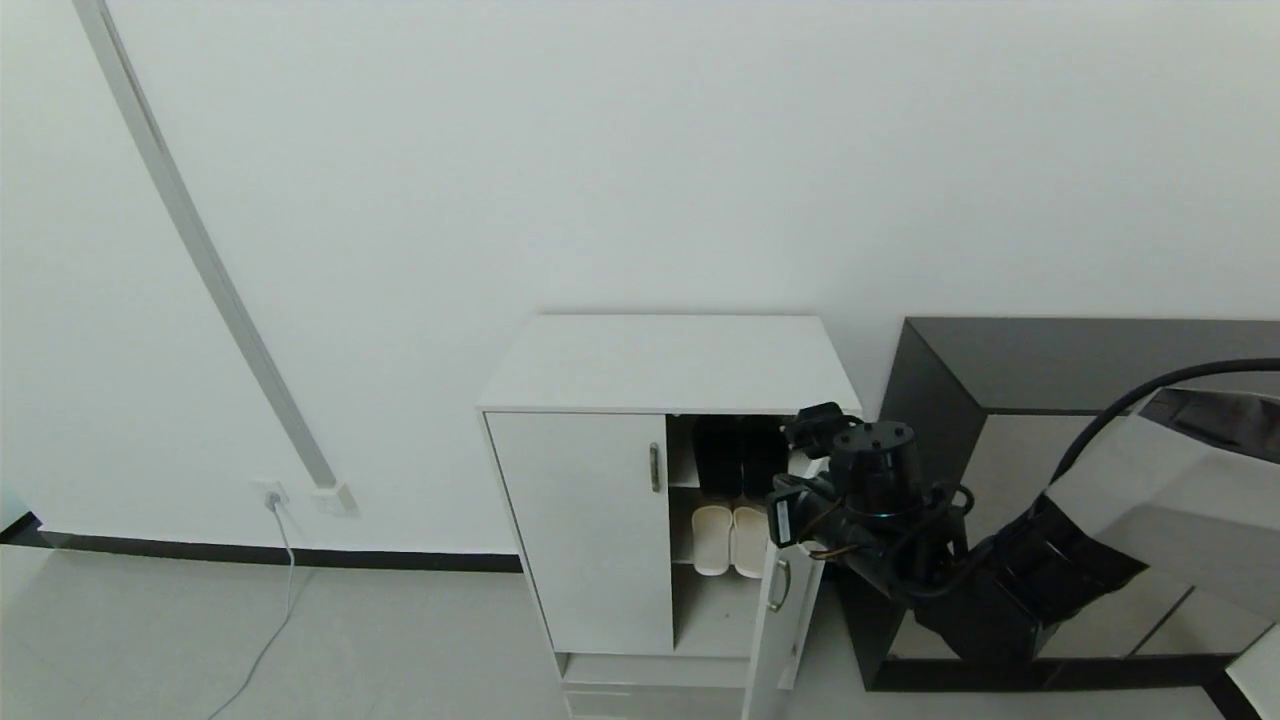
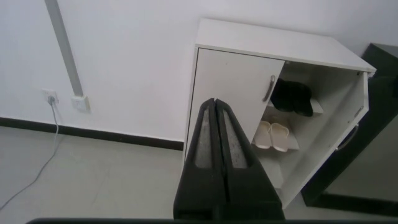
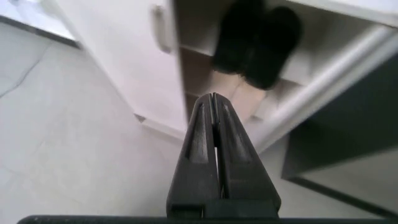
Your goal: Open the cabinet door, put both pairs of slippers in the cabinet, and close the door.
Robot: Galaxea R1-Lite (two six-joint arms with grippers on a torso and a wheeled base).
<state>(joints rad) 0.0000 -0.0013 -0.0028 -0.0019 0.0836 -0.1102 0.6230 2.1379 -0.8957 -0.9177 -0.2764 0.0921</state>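
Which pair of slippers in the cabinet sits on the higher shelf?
The black pair. It sits above the white pair, which lies one level lower.

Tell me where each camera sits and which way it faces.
Head view: from the robot's head, looking forward and down at the cabinet; the right arm shows at right.
Left wrist view: on the left wrist, facing the cabinet front from its closed-door side; shut left hand in the foreground.
Right wrist view: on the right wrist, close to the open side; shut right hand pointing at the black slippers.
All three share the black slippers.
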